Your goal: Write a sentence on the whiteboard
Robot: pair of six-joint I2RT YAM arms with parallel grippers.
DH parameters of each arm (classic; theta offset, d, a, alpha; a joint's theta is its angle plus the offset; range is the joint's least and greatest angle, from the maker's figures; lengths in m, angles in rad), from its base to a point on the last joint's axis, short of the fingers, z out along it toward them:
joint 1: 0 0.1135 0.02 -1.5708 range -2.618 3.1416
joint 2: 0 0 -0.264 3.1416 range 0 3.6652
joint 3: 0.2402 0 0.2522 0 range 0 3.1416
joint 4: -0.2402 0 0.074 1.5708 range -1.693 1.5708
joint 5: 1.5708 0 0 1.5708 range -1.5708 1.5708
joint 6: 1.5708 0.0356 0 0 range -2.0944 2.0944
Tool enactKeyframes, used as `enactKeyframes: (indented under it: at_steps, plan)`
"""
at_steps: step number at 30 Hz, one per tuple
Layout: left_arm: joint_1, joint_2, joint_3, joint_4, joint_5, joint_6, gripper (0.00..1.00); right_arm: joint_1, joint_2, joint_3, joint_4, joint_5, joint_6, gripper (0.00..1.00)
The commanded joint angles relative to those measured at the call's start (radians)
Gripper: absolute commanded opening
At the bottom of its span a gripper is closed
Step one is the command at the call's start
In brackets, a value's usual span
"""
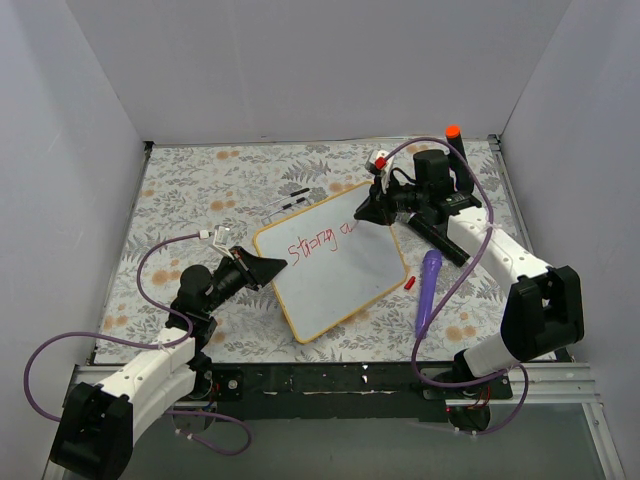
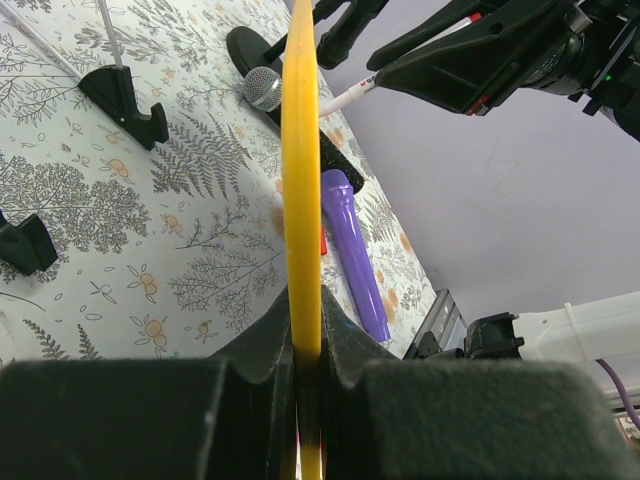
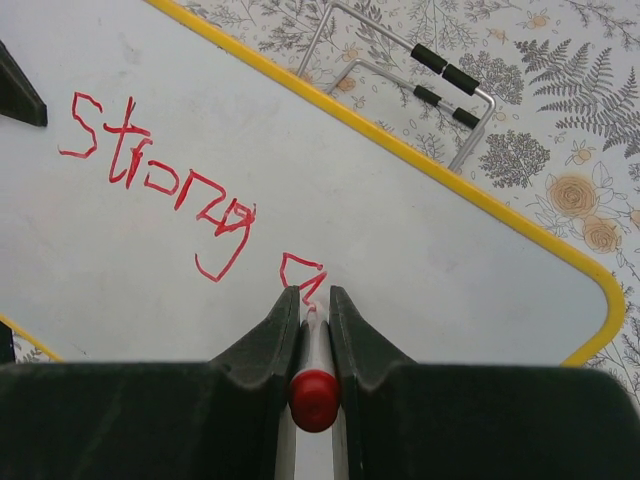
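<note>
The whiteboard [image 1: 335,262] is held tilted above the middle of the table, white with a yellow frame. Red writing [image 1: 318,244] on it reads "Strong" plus a started letter "a" [image 3: 300,272]. My left gripper [image 1: 268,267] is shut on the board's left edge; in the left wrist view the yellow frame [image 2: 300,180] runs up between its fingers. My right gripper [image 1: 372,207] is shut on a white marker with a red end [image 3: 315,398], tip touching the board [image 3: 420,240] at the "a".
A purple microphone [image 1: 428,290] lies right of the board, also in the left wrist view [image 2: 355,250]. A small red cap [image 1: 410,283] lies beside the board's right corner. A wire stand with black grips [image 3: 440,80] and black clips [image 1: 298,191] lie behind the board.
</note>
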Motion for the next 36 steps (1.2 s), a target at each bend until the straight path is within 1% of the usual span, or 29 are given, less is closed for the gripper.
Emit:
enactKeyframes:
  at_steps: [1,12,25,36]
  plan:
    - [-0.001,-0.014,0.008,0.08,0.016,0.034,0.0,-0.003,-0.03,0.049,0.033,-0.022,0.004,0.01]
    - [-0.001,-0.01,0.008,0.08,0.018,0.032,0.0,-0.003,0.007,0.099,0.056,-0.018,0.033,0.01]
    - [-0.003,-0.01,0.009,0.08,0.018,0.034,0.0,-0.003,0.03,0.072,0.074,-0.019,0.054,0.01]
    - [-0.004,-0.013,0.006,0.08,0.018,0.034,0.0,-0.024,0.028,0.078,0.085,0.042,0.071,0.01]
